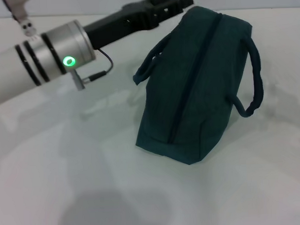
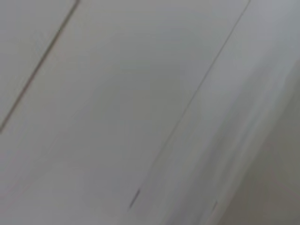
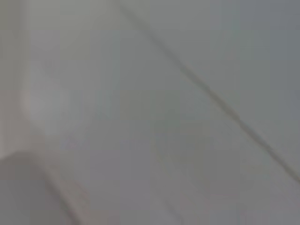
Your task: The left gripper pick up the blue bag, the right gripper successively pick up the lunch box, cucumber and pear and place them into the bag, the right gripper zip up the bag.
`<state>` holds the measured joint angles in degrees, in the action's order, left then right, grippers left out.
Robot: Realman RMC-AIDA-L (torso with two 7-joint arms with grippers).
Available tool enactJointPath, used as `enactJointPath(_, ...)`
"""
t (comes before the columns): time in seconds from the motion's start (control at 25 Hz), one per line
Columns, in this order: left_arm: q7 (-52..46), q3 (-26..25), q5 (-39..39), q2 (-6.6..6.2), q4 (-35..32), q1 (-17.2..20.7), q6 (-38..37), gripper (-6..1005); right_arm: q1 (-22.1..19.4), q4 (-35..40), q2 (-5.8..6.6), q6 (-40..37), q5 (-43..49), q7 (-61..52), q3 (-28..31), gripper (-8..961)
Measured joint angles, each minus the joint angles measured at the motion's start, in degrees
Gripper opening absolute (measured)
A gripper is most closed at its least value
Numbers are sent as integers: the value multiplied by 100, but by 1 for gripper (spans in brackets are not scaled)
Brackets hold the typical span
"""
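A: What carries everything here?

B: A white table (image 1: 93, 169), smooth and a little glossy, filling the head view from the near edge to the far one.

A: And what lies directly on it?

B: Only 1 thing that I can see: the blue bag (image 1: 198, 86). It sits right of centre, its bottom on the surface, 1 end toward the near side and the other toward the far side.

A: Its top?

B: The zipper runs along it, and 2 loop handles hang out, 1 on each side.
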<state>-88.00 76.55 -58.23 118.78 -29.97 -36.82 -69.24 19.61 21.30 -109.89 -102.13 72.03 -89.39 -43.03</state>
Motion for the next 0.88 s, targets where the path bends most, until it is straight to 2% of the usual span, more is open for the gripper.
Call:
enactJointPath(0.24, 2, -11, -381, -392, -758, 394, -778, 622, 150, 546, -37, -771, 657, 927, -3, 693)
enactJointPath(0.32, 2, -20, -518, -544, -995, 537, -1065, 848, 203, 712, -62, -1055, 861, 1272, -4, 718)
enactJointPath(0.44, -26, -168, -685, -729, -1281, 741, -1607, 869, 216, 1002, -141, -1373, 1069, 1657, -14, 756)
enactJointPath(0.48, -5, -445, -898, -777, -1421, 895, -2055, 875, 216, 1103, -171, -1426, 1142, 1735, -16, 767)
enactJointPath(0.6, 163, -923, -1265, -745, -1577, 1130, -2603, 888, 221, 1409, -296, -1470, 1476, 1938, -24, 800)
enactJointPath(0.68, 395, -1215, -1537, -680, -1662, 1313, -2998, 887, 223, 1549, -359, -1479, 1642, 2086, -65, 821)
enactJointPath(0.88, 841, -1334, -2009, -590, -1698, 1607, -3576, 884, 155, 1799, -523, -1419, 1971, 2644, -439, 876)
